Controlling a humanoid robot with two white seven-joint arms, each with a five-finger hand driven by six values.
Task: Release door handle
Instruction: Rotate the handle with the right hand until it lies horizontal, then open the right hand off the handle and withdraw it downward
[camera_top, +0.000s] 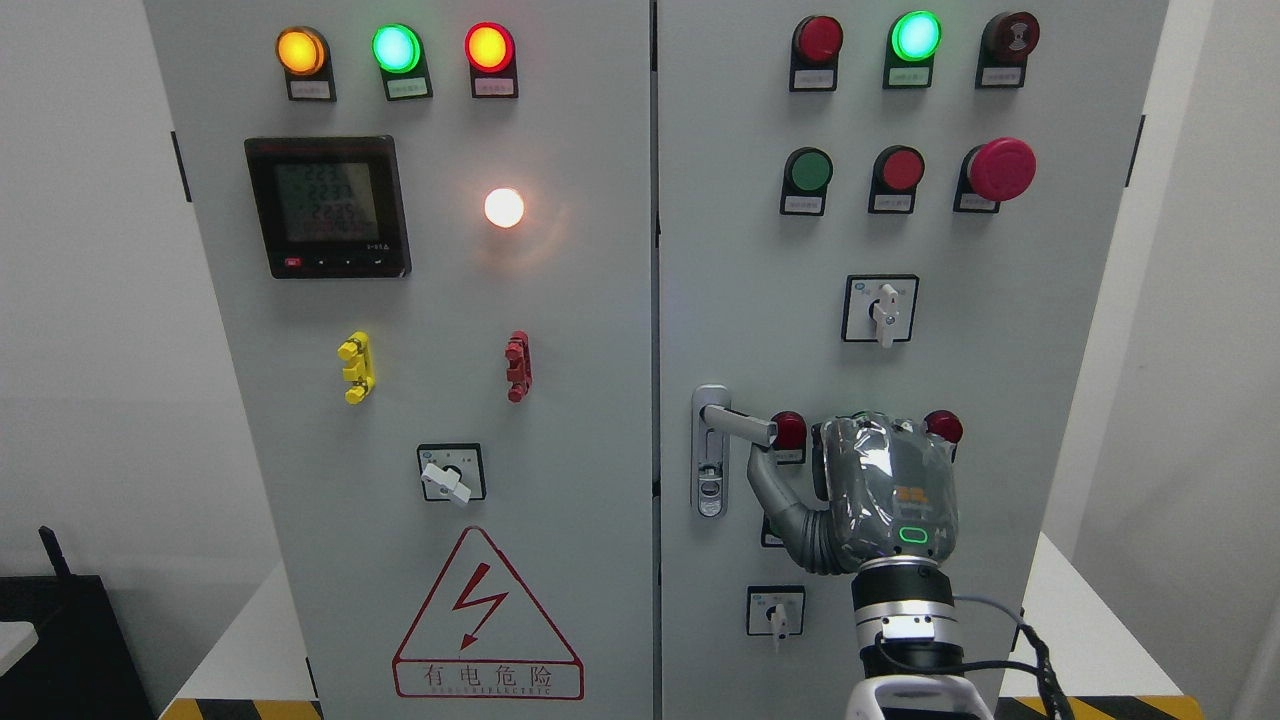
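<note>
On the left door, the meter display (328, 206) is glowing well to the left of the door handle (738, 422), and the warning triangle (487, 616) is sitting below and left of it. The door handle is sticking out rightward from its plate on the right door's left edge. The right hand (858, 490) is hovering just right of the handle, its thumb (772, 495) reaching up just beneath the lever, fingers closed.

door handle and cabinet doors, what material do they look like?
Silver lever door handle: looks like metal, satin or chrome finish, judging by its bright sheen; plated plastic is possible. Light grey cabinet doors: likely painted sheet metal, flat and matte with a soft glare. The right hand is beside the lever.
</note>
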